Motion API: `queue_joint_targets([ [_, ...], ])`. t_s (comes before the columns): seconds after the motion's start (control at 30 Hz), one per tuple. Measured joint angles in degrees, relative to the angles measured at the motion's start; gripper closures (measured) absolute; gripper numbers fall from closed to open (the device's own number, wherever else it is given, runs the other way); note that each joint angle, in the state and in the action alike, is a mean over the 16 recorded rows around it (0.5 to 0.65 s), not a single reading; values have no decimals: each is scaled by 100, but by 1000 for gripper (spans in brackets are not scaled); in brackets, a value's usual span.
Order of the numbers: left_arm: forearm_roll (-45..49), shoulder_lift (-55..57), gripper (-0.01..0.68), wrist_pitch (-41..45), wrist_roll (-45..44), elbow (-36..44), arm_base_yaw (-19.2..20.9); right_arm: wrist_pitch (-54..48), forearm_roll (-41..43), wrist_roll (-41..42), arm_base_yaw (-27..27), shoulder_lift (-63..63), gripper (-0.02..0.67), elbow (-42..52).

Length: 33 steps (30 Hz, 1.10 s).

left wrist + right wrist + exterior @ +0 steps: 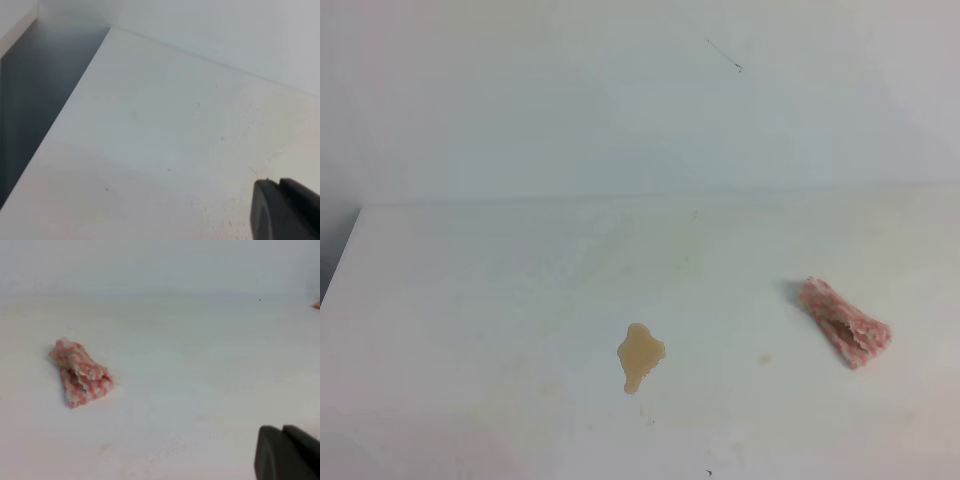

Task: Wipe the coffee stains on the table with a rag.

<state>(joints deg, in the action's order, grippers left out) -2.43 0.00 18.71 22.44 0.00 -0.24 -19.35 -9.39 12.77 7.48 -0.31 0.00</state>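
Observation:
The coffee stain (pixel 640 356) is a tan blotch with a narrow tail near the front middle of the white table (pixel 470 300). The rag (pixel 843 322), a crumpled pink-and-white cloth, lies to its right, apart from it. It also shows in the right wrist view (pixel 79 372), ahead and to the left. My right gripper (pixel 287 455) shows only as a dark finger part at the bottom right, well short of the rag. My left gripper (pixel 285 212) shows likewise, over bare table (pixel 150 130). Neither gripper shows in the high view.
The white wall (pixel 620 100) rises along the table's far edge. The table's left edge drops into a dark gap (pixel 30 100). A faint brown speck (pixel 764 358) lies between stain and rag. A small orange bit (pixel 317 304) shows at the right edge of the right wrist view.

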Motion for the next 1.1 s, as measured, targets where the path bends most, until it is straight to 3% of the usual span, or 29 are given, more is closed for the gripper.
queue_joint_targets([
  [1.1, 0, 0, 674, -27, 0, 0, 0, 55, -1, 0, 0, 0, 652, 0],
])
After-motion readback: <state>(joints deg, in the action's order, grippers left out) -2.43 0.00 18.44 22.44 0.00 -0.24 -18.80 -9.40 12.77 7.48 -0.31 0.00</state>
